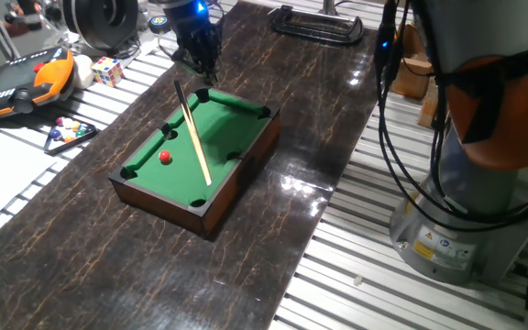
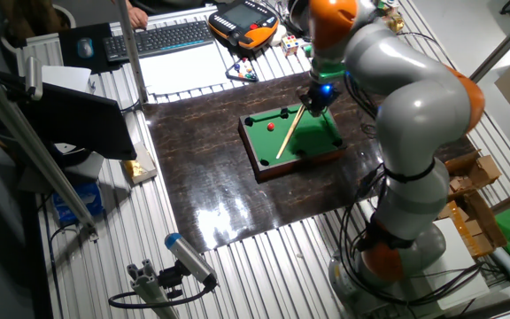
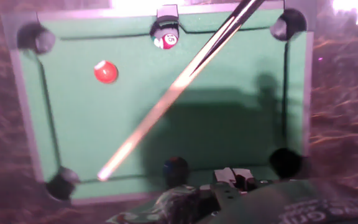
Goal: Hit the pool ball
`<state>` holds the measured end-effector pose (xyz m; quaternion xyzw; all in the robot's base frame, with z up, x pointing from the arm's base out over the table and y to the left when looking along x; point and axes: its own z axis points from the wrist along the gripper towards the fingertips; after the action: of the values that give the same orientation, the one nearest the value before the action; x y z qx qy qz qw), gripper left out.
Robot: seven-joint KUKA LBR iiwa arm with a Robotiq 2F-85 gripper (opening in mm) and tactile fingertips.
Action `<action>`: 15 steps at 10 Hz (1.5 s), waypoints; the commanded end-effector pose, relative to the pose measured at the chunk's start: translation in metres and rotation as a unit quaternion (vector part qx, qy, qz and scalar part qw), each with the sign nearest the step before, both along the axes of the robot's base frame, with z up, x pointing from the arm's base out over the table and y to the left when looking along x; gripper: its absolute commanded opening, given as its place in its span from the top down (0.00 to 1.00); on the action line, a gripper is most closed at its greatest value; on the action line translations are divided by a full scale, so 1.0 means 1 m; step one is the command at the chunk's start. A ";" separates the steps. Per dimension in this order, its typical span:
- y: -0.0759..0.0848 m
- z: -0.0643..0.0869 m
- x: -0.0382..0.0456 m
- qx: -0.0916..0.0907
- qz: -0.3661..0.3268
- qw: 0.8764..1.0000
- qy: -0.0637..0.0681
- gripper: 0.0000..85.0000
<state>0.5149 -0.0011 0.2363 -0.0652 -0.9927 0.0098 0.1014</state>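
**A Tiny Red Ball Waits to Be Hit**

On the left side of the small green-felt pool table with dark wooden walls (image 1: 246, 170), the little shiny red pool ball (image 1: 165, 157) is seen. It rests on the felt, near the left wall and well apart from the stick's tip.

Next, a long thin pale wooden cue stick (image 1: 193, 133) is seen, laid slanted across the green felt. Its far end is lifted up toward the black two-finger gripper (image 1: 202, 66), which hangs over the back edge of the table. The stick seems to be held there, and the fingers are closed.

In the hand view, a second ball with a white stripe (image 3: 167, 41) is seen sitting by the middle pocket at the back wall.

The red ball is judged to be hard, smooth, light and very easy to roll. It should not be picked up. It should be tapped by the low end of the stick, right in its middle, so that it is not missed.
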 end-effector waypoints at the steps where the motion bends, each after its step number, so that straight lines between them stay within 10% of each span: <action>1: 0.000 0.000 0.0000 0.000 -0.035 0.999 0.009 0.99; 7: 0.000 0.000 0.0000 -0.008 -0.119 0.993 0.013 0.99; 12: 0.000 0.000 0.0000 -0.046 -0.231 0.971 -0.044 0.99; 15: -0.002 -0.004 0.0045 -0.056 -0.241 0.967 -0.054 0.99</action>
<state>0.5195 -0.0029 0.2327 -0.3058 -0.9504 0.0371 0.0429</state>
